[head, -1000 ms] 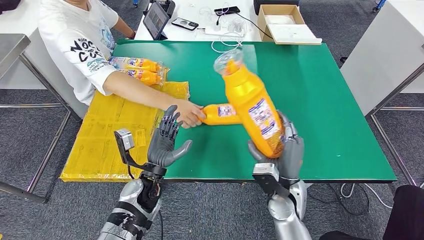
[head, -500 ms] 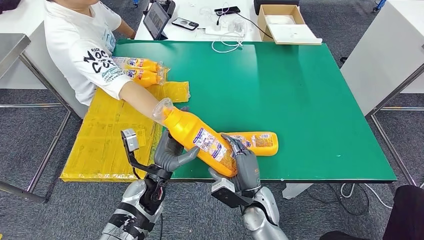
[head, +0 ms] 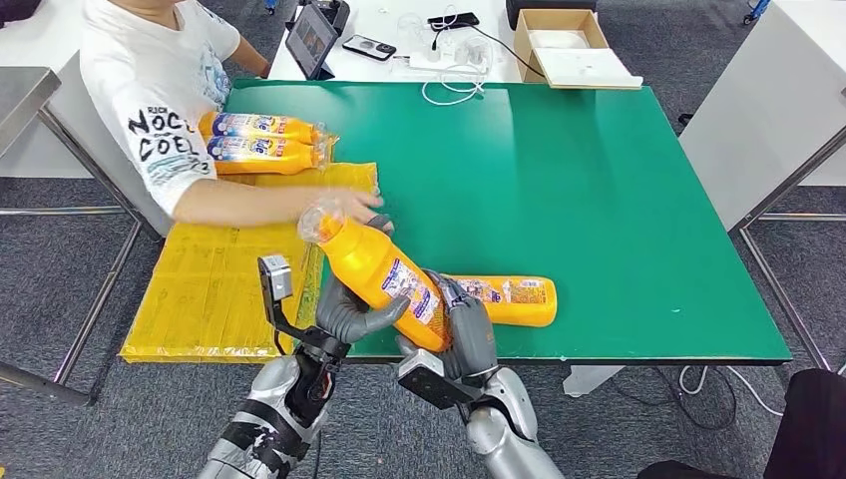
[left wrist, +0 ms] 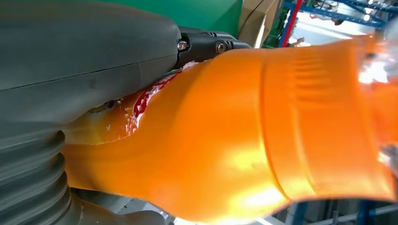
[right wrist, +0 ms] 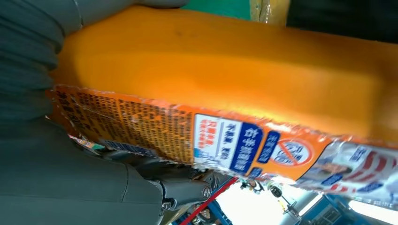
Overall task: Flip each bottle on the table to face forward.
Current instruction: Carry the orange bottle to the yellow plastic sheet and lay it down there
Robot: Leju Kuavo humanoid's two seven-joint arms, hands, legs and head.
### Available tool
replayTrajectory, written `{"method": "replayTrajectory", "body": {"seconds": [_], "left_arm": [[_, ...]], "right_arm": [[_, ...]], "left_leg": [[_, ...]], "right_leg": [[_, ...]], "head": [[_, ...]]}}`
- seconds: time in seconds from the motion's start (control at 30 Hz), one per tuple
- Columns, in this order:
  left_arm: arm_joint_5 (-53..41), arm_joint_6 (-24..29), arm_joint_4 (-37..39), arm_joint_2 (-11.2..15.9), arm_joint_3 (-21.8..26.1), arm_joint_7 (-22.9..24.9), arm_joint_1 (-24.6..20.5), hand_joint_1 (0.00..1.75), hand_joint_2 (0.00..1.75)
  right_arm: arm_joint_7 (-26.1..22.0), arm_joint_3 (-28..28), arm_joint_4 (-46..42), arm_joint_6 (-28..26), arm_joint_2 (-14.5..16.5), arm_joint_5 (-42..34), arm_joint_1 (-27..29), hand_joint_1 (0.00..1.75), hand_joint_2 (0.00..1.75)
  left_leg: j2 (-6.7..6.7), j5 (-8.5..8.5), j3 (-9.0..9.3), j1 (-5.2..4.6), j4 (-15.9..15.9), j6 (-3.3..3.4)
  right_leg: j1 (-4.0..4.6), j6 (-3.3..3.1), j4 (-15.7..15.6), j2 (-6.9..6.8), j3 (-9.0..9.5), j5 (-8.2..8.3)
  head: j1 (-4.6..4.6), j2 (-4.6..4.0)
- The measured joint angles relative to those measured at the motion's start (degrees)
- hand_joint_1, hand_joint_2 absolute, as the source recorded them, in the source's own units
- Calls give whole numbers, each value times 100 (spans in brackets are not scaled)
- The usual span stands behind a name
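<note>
An orange bottle (head: 382, 276) with a clear cap is held tilted over the table's front edge, cap toward the far left. My right hand (head: 464, 334) grips its base and my left hand (head: 347, 309) cups its upper body from below. In the left wrist view the thumb (left wrist: 84, 70) lies along the orange bottle (left wrist: 263, 131). In the right wrist view the bottle's back label (right wrist: 225, 140) faces the camera beside my right hand (right wrist: 56, 183). A second orange bottle (head: 511, 297) lies on its side on the green table (head: 599, 180), just behind my right hand.
A person in a white shirt sits at the table's left; their hand (head: 344, 205) is close to the held bottle's cap. Two more orange bottles (head: 261, 140) lie at the table's far left. A yellow sheet (head: 214, 269) lies on the left part of the table. A box (head: 569, 45) stands beyond the far edge.
My right hand swung the bottle from upright on the right down toward the left. My left hand stayed open under it. The person left the second bottle on the table and still holds the arm out.
</note>
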Motion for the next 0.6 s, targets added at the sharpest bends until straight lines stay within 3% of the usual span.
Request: {"method": "replayTrajectory", "body": {"seconds": [0.37, 0.4, 0.53, 0.6], "left_arm": [[258, -37, 254, 1, -54, -26, 26, 0, 175], [286, -55, 256, 2, -53, -26, 38, 5, 175], [463, -185, 261, 10, -35, -4, 69, 58, 175], [555, -242, 264, 13, -16, 6, 96, 58, 175]], "right_arm": [[129, 345, 520, 30, 86, 74, -330, 175, 175], [130, 363, 559, 33, 86, 72, -350, 175, 175], [170, 422, 698, 59, 86, 61, -419, 175, 175], [199, 451, 771, 70, 86, 62, -453, 175, 175]], "left_leg": [[3, 0, 0, 0, 0, -1], [3, 0, 0, 0, 0, -1], [4, 0, -1, 0, 0, -1], [4, 0, 0, 0, 0, -1]], "right_leg": [[0, 0, 0, 1, -5, 0], [0, 0, 0, 1, -5, 0], [0, 0, 0, 1, -5, 0], [0, 0, 0, 1, -6, 0]], "head": [[-2, 0], [-1, 0], [-2, 0], [-2, 0]]}}
